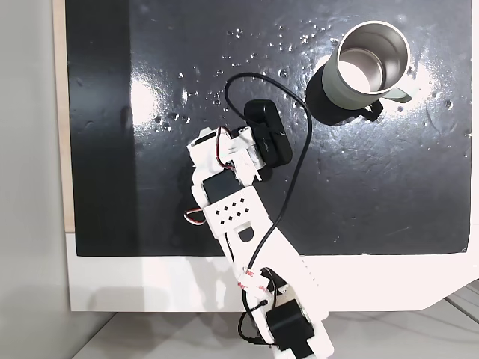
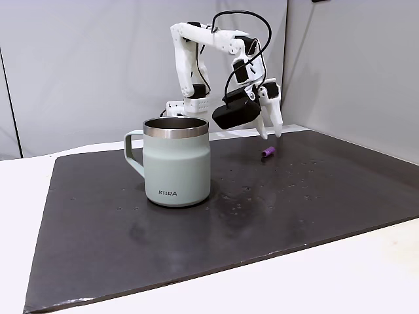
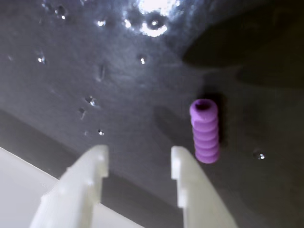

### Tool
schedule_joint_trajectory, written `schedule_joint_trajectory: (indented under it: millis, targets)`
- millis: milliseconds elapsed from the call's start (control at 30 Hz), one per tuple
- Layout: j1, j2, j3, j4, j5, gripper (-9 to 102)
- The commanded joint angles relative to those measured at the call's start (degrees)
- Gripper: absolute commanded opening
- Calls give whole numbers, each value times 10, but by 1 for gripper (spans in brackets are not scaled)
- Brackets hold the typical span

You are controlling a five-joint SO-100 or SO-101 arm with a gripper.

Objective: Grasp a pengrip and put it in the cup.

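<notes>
In the wrist view, the white two-fingered tool (image 3: 137, 154) hangs with its fingers apart and empty. The small ribbed purple rubber pengrip (image 3: 205, 130) lies on the dark desk (image 3: 95, 71) just right of its fingertips. The grey-green steel cup (image 2: 177, 160) stands well apart.
</notes>
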Motion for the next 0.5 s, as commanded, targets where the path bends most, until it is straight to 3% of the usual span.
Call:
schedule_joint_trajectory:
  millis: [0, 467]
  targets:
    - [-25, -18, -58, 30, 12, 22]
    - [-53, -50, -12, 54, -4, 24]
